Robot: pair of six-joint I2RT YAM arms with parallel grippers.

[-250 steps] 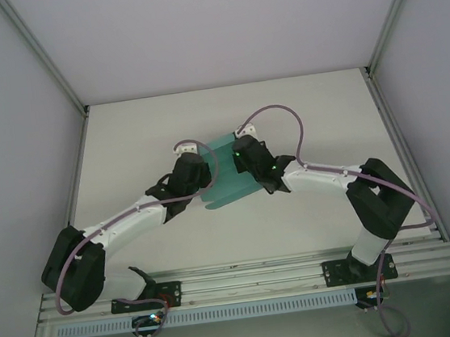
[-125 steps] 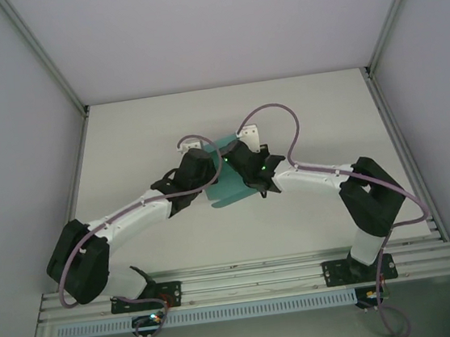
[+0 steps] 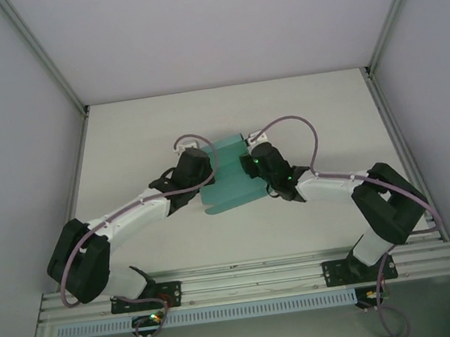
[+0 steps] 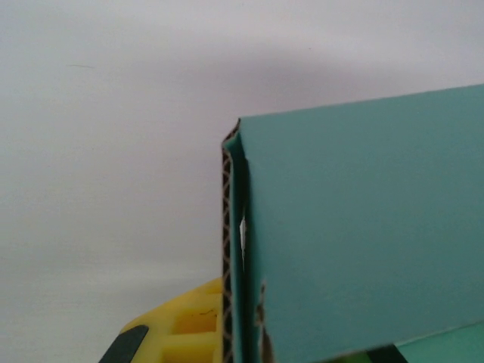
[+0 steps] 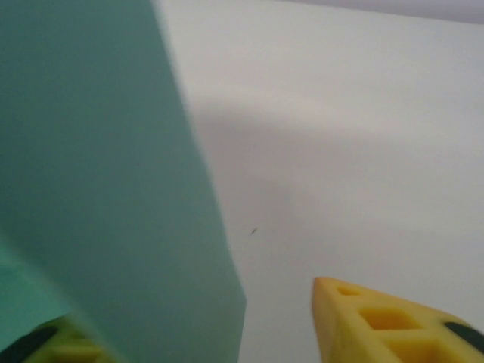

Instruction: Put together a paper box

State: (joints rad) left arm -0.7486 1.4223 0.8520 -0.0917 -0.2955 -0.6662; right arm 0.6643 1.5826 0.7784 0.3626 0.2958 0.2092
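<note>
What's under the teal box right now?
White table shows all around the box. The patch directly beneath is covered by the card itself, so I can't tell what lies there.

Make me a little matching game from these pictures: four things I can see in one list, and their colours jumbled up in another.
Things
1. paper box
2. right gripper's finger
3. cable looping above the right arm
4. table

Colours
A. yellow
B. off-white
C. teal
D. mauve

Pairs: 1-C, 2-A, 3-D, 4-B
</note>
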